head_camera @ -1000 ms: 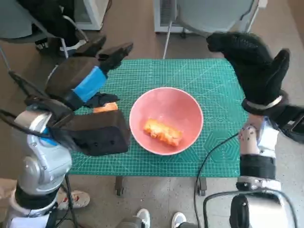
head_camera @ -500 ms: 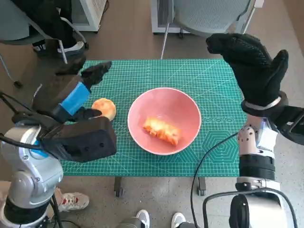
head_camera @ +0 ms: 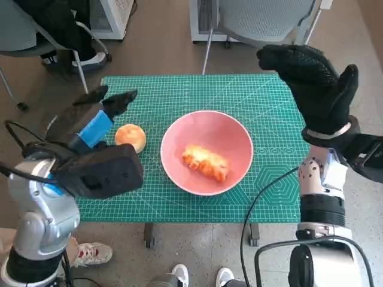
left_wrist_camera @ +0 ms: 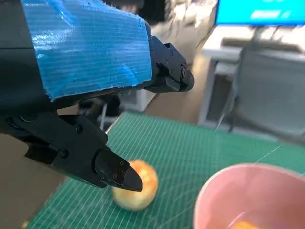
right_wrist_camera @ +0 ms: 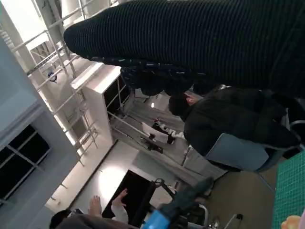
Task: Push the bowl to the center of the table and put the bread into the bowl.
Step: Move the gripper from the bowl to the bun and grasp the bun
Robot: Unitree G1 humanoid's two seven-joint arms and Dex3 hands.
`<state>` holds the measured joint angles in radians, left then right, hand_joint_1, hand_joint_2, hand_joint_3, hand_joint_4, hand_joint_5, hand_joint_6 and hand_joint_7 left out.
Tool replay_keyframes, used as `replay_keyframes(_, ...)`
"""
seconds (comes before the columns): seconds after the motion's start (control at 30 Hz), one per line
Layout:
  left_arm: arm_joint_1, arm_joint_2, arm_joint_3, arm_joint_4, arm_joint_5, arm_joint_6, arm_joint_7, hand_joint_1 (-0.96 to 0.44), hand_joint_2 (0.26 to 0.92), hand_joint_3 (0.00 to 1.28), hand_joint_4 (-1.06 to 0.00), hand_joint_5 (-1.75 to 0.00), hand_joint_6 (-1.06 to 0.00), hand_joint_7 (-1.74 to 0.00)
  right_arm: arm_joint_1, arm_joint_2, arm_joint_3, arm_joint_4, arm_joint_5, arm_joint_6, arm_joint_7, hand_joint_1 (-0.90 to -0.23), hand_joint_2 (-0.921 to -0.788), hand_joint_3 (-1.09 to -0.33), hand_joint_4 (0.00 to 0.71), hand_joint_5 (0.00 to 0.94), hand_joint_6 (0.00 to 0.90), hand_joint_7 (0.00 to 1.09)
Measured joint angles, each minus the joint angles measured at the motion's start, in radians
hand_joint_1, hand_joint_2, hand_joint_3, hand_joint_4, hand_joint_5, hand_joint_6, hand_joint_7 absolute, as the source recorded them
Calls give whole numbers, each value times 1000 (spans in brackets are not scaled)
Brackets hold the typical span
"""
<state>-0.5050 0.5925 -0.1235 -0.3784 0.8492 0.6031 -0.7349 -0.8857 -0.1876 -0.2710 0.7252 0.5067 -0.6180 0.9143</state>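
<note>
near the middle of the green cutting mat a pink bowl is seen, with an elongated orange-glazed piece of bread already lying inside it. a round bread roll sits on the mat just beside the bowl, on the robot's left. the left hand is held above that roll, its fingers apart and nothing gripped; in the left wrist view a fingertip overlaps the roll but is well above it, not in contact. the right hand is raised over the far right edge of the table, spread wide and empty. the push appears done, and the bread-loading step is judged under way. next, the roll would need to be enclosed, lifted over the rim and released inside.
</note>
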Motion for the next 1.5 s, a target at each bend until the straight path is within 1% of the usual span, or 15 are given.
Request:
replay_keyframes(0.3,-11,-15,-37,142,-7,-3,35,-203,764,4,-72,0,-302,0,0,-1,0,-1,0,11,2,-688,-921,-773,345,0,403,0)
replay_keyframes(0.6,-80,-44,-96,348,-14,-2,81,-220,765,3,-46,0,-286,0,0,-2,0,-6,0,14,3,-686,-921,-776,342,0,396,0)
replay_keyframes(0.83,-158,-72,-153,532,-17,-10,126,-251,764,1,-30,0,-273,0,0,-5,-1,-8,0,17,4,-687,-921,-776,341,0,395,0)
replay_keyframes(1.1,-241,-107,-224,733,-21,-55,185,-298,761,0,-28,0,-265,0,1,-7,0,-21,0,22,4,-700,-921,-774,342,0,402,4)
replay_keyframes(1.2,-286,-129,-243,840,-28,-81,213,-301,759,0,-27,0,-262,0,3,-7,1,-28,-1,26,4,-700,-921,-774,342,0,402,4)
replay_keyframes(1.5,-373,-175,-278,1062,-46,-154,306,-280,751,0,-29,-2,-260,-1,5,-9,1,-40,-1,28,4,-699,-921,-775,342,0,402,4)
